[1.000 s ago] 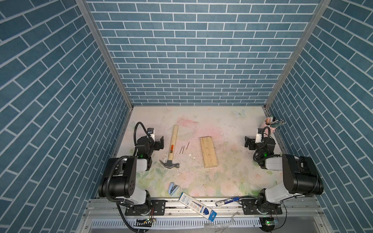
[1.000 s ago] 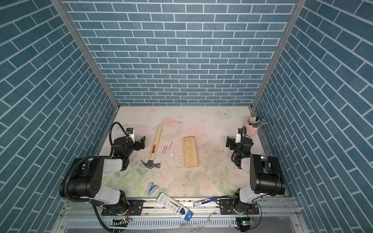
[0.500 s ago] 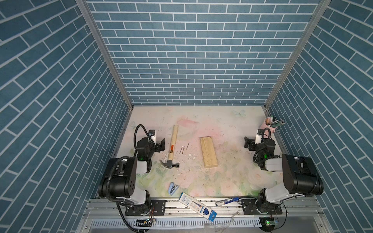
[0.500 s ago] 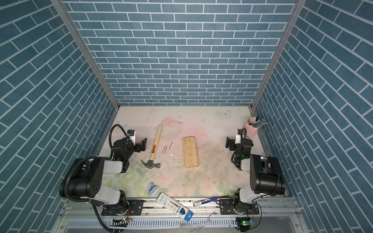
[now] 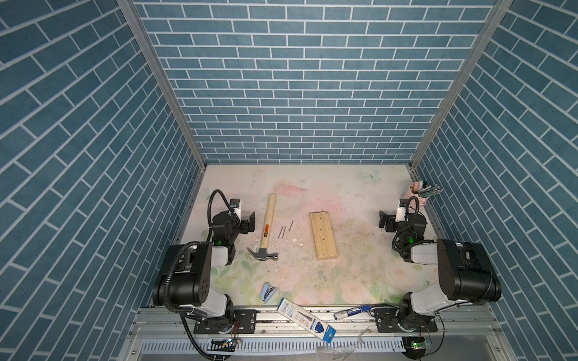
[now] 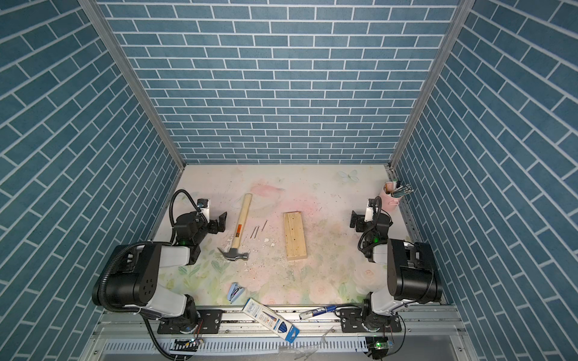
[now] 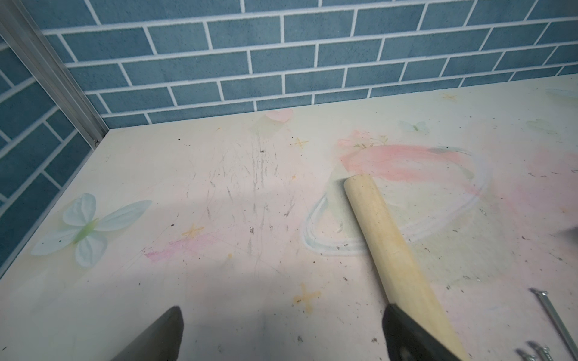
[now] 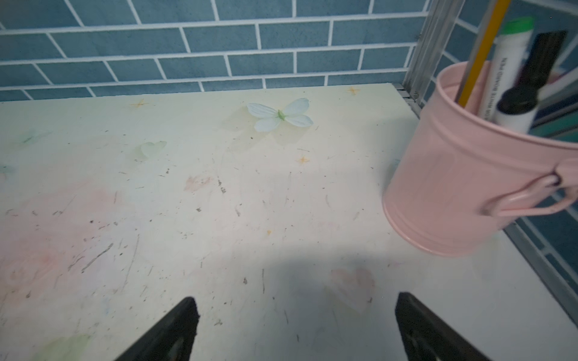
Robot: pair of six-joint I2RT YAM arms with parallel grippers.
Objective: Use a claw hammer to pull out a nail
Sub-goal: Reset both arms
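There is one wooden block on the counter. On the block's left side lies one claw hammer, and between the two lie three loose nails. On the near side of the block are one blue stapler, one long pen box and one marker. Well apart from the block, to its far right, stands one pink bucket. It holds several pens, but their exact number cannot be told. There are two end effectors: the left end effector on the hammer's left, and the right end effector on the block's right.
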